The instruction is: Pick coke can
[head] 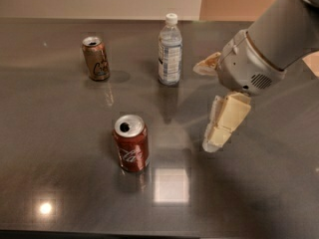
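Note:
The coke can (131,144), dark red with a white script logo and an opened silver top, stands upright on the dark grey table (60,183) in the front middle. My gripper (203,107) reaches in from the upper right and hangs above the table to the right of the can, about a can's width away. Its two cream fingers are spread apart with nothing between them; one finger (223,121) points down at the table, the other (205,64) sits higher and further back.
A brown-tan can (95,58) stands upright at the back left. A clear water bottle (170,50) with a white cap stands at the back middle, just left of my gripper's upper finger. A bright light reflection (171,184) lies on the table in front.

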{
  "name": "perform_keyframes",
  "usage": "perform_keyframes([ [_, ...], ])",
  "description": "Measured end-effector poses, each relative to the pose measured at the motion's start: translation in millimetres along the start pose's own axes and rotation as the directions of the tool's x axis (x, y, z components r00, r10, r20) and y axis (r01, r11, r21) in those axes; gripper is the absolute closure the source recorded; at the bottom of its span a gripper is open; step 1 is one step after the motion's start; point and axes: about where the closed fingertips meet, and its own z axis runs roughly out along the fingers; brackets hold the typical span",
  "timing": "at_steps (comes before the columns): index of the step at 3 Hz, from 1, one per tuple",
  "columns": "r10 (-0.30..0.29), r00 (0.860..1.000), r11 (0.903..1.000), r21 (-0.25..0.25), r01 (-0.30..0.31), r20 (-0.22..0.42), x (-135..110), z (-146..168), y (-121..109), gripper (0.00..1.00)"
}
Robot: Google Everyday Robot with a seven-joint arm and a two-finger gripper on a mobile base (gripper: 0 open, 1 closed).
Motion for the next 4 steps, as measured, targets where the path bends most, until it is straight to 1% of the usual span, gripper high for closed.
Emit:
perform_keyframes([
  [1, -0.057, 0.995, 0.9971, -0.046, 0.061, 0.085, -27.2, 20.0, 18.4, 0.0],
  [2, -0.101, 0.984, 0.9902, -0.081, 0.114, 0.148, -50.5, 34.6, 35.5, 0.0],
  [3, -0.128, 0.972, 0.982, -0.112, 0.152, 0.198, -74.0, 48.0, 45.9, 0.0],
  [4, -0.139, 0.963, 0.9756, -0.135, 0.173, 0.229, -92.1, 60.9, 50.7, 0.0],
])
